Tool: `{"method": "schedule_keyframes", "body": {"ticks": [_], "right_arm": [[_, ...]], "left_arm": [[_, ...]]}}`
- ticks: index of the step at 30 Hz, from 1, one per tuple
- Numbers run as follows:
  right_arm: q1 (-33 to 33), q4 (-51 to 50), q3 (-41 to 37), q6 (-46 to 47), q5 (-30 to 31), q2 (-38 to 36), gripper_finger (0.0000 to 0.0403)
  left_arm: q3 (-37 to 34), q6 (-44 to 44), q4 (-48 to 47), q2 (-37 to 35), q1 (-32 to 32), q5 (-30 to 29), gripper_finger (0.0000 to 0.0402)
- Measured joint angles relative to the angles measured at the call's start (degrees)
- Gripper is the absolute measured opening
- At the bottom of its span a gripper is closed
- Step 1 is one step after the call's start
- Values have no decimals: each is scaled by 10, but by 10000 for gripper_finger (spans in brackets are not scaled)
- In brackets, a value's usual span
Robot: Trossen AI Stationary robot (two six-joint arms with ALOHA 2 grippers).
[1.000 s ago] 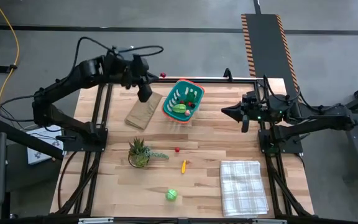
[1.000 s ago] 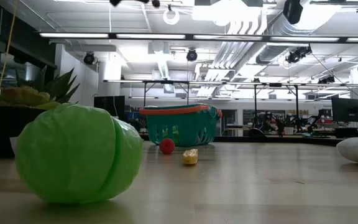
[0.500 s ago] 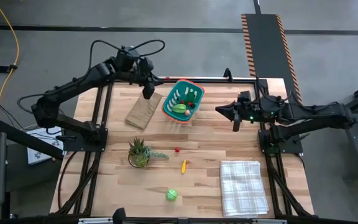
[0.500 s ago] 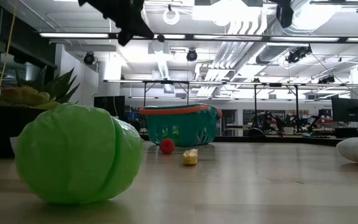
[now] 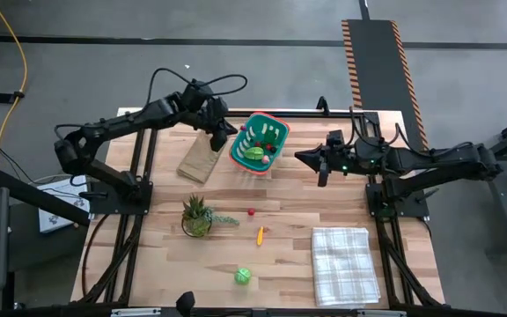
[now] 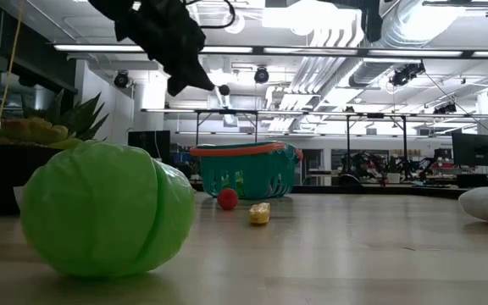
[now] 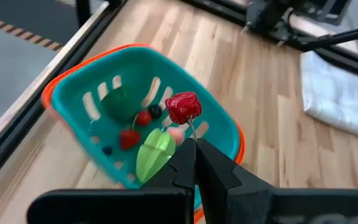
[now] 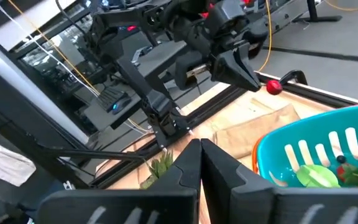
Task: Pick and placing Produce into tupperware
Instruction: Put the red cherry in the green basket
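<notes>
My left gripper [image 5: 222,141] is in the air beside the left rim of the teal basket with the orange-red rim [image 5: 259,143], and is shut on a small red toy fruit [image 7: 183,107]. The right wrist view shows that fruit [image 8: 274,87] just past the fingertips. Green, red and dark pieces lie in the basket [image 7: 73,81]. On the table rest a green cabbage [image 5: 243,276], a small red piece [image 5: 251,211] and a yellow-orange piece [image 5: 260,235]. My right gripper [image 5: 311,158] is shut and in the air to the right of the basket. My left gripper pinches the thin stem [image 7: 193,132] of the red fruit between its two fingertips. It comes slanting down from the table's left. The fruit stands out beyond the fingertips, lifted clear over the basket's rim.
A flat brown paper bag [image 5: 203,157] lies left of the basket, under the left arm. A spiky potted plant [image 5: 197,216] stands near the table's left middle. A checked cloth [image 5: 345,264] lies at the near right corner. Bare wood lies between them.
My left gripper has moved down and a little toward the table's right, from over the paper bag to the basket's left rim, carrying the red fruit. My right gripper has shifted slightly left toward the basket.
</notes>
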Motion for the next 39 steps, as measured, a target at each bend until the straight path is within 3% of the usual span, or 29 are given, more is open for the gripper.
{"method": "schedule_keyframes", "body": {"ticks": [5, 20, 39], "right_arm": [[-13, -3, 0, 11, -4, 8, 1], [-17, -1, 0, 5, -7, 6, 1], [-18, -7, 0, -8, -7, 6, 1]], "left_arm": [[0, -13, 39, 31, 0, 16, 0], [0, -15, 39, 116, -22, -5, 0], [1, -19, 41, 150, -45, -32, 0]]}}
